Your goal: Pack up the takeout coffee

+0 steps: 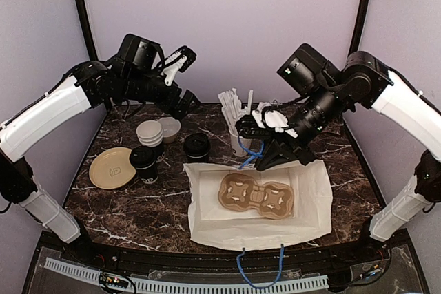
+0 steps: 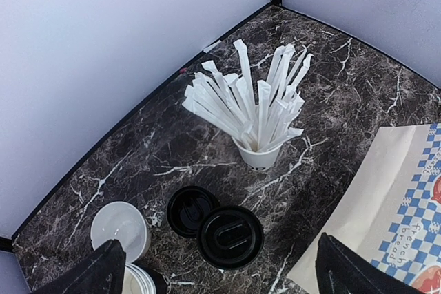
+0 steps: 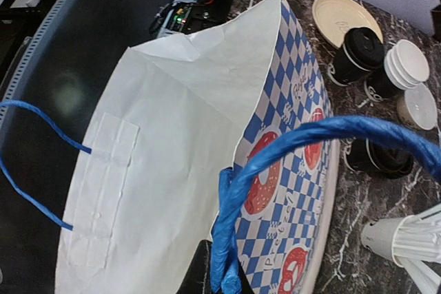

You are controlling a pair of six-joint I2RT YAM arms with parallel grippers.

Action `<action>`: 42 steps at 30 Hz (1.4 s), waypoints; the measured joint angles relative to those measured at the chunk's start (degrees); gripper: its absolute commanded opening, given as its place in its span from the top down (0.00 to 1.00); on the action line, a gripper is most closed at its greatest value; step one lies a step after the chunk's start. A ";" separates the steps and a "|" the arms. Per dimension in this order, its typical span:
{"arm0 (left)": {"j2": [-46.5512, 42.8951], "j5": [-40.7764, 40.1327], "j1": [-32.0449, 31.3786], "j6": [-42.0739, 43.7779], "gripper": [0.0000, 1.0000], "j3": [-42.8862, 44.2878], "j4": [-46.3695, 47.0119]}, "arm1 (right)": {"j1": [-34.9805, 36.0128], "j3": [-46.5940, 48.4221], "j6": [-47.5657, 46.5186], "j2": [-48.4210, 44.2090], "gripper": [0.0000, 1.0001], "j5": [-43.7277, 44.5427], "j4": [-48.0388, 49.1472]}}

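Observation:
The takeout coffee (image 1: pixel 143 163), a black cup with a black lid, stands left of the bag beside a tan plate; it also shows in the right wrist view (image 3: pixel 362 49). The white paper bag (image 1: pixel 306 201) stands upright, mouth open, with a brown cup carrier (image 1: pixel 256 197) inside. My right gripper (image 1: pixel 247 132) is shut on the bag's blue handle (image 3: pixel 303 146) and holds the upper edge lifted. Back left, my left gripper (image 1: pixel 180 60) hangs high with its jaws wide open and nothing between them, above a low stack of black lids (image 2: pixel 230 236).
A white cup of wrapped straws (image 1: pixel 238 139) stands at the back centre. A stack of white cups (image 1: pixel 150 135), a white lid (image 1: pixel 170 127) and a tan plate (image 1: pixel 111 167) stand left. The black lids (image 1: pixel 197 146) sit near the bag's left corner.

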 measured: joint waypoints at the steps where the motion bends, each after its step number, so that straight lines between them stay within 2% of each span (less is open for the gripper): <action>1: -0.17 0.07 0.00 0.02 0.01 0.00 0.02 | 0.63 -0.07 -0.17 0.31 1.00 -1.25 -0.83; 8: -0.55 0.52 0.00 0.04 0.01 0.00 0.37 | 3.85 0.28 -2.47 0.79 1.00 -9.07 -5.70; 15: -0.22 1.20 0.00 0.28 0.01 0.07 0.39 | 3.30 0.68 -2.60 1.01 1.00 -8.13 -6.05; 23: 3.69 0.76 0.00 0.61 0.01 4.24 -1.62 | -4.24 2.25 2.16 1.42 1.00 -1.46 -0.24; 31: 4.68 -1.09 0.83 -0.11 0.01 4.92 -7.08 | -13.16 1.95 3.89 6.16 1.00 3.02 3.58; 37: 4.79 -0.48 5.60 -5.46 0.03 4.74 -16.15 | -20.41 1.38 3.45 7.52 1.00 3.56 4.55; 41: 4.81 1.22 9.94 -8.15 0.05 2.08 -21.92 | -21.81 1.16 3.02 7.52 1.00 3.69 4.96; 42: 4.92 1.49 10.67 -8.52 0.05 1.20 -23.04 | -21.90 0.98 2.95 7.52 0.97 3.67 5.05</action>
